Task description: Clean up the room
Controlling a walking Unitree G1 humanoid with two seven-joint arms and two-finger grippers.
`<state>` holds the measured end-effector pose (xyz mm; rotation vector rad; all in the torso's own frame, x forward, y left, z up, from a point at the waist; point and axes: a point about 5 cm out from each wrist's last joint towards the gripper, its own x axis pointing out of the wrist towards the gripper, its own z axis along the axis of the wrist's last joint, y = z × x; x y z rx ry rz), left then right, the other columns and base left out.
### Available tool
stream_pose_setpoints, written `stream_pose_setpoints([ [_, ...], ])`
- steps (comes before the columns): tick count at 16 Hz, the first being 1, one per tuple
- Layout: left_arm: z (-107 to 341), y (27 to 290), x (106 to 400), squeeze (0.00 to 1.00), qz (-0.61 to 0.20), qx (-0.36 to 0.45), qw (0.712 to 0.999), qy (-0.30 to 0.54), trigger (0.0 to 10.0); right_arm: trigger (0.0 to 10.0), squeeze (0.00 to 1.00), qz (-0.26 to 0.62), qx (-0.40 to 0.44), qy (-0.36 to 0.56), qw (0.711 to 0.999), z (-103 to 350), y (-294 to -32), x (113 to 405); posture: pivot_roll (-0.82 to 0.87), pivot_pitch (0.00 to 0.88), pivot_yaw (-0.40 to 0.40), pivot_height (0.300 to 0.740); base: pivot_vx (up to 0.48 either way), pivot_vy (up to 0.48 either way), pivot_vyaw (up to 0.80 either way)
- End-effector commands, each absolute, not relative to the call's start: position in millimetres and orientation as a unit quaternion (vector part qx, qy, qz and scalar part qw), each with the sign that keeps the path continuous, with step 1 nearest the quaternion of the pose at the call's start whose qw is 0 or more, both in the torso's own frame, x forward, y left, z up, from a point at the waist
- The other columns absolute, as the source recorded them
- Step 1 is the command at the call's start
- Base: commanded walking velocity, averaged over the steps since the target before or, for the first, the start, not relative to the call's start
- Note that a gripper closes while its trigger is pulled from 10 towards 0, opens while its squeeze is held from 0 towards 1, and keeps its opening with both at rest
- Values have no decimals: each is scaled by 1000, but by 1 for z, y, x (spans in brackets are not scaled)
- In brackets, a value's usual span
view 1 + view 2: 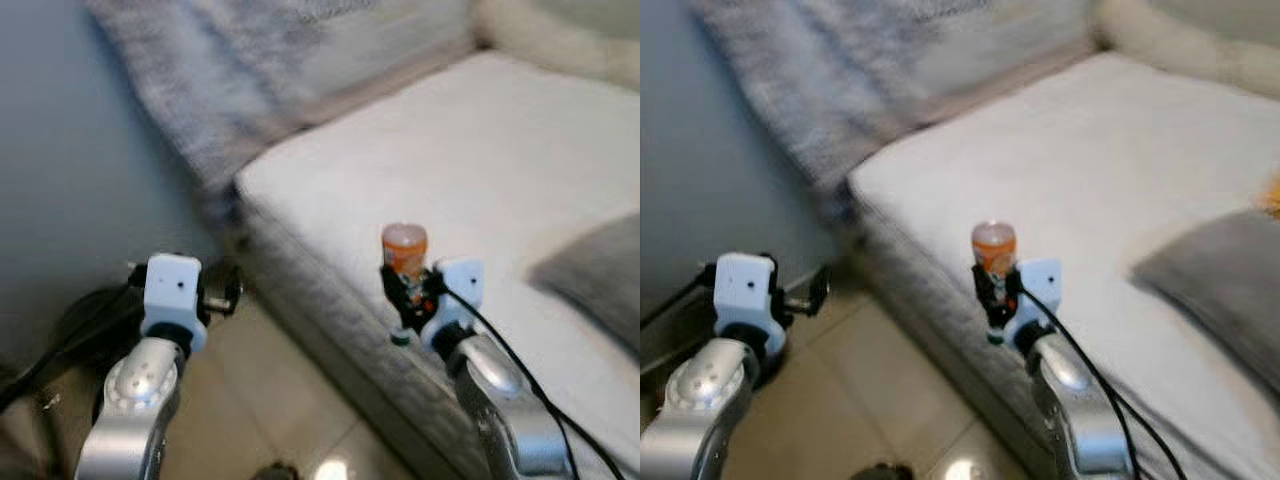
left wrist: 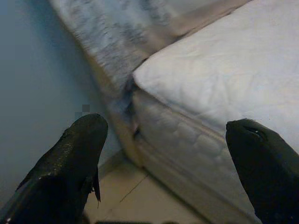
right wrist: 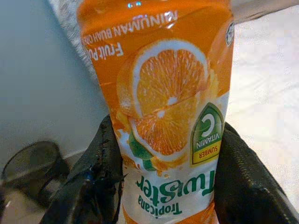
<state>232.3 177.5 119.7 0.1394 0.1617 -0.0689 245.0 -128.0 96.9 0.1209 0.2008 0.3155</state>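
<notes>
My right gripper [image 1: 410, 292] is shut on an orange Tropicana Twister juice bottle [image 1: 404, 250], held upright over the edge of the white mattress [image 1: 480, 170] with its green cap [image 1: 400, 338] pointing down. In the right wrist view the bottle's label [image 3: 163, 116] sits squeezed between both black fingers [image 3: 93, 177]. My left gripper [image 1: 225, 290] hangs open over the floor beside the bed, its fingers [image 2: 79, 154] spread wide with nothing between them.
A black mesh wastebasket [image 3: 28, 163] stands on the floor by the blue-grey wall [image 1: 70, 150]. A grey fluffy blanket [image 1: 200, 80] drapes the bed's far end. A grey pillow [image 1: 600, 280] lies on the right. Beige tile floor [image 1: 280, 400] runs beside the bed.
</notes>
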Motion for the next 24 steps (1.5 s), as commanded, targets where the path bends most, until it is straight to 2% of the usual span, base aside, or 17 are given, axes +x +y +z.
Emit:
stream_pose_setpoints([
  [1,123,181,231,0,-29,70,994,73,10000,10000,0,161,60,102,980,97,-125,243,-54,38,24,740,266,0,800],
  [12,124,183,230,0,-22,71,995,70,10000,10000,0,170,36,109,979,93,-131,244,-42,6,7,740,327,0,778],
  [17,124,182,229,0,-25,74,994,70,10000,10000,0,145,-18,107,983,91,-137,249,-34,1,-3,740,417,0,0],
  [24,123,187,225,0,-15,77,994,75,10000,10000,0,161,2,109,981,86,-136,247,-18,0,-10,740,418,0,0],
])
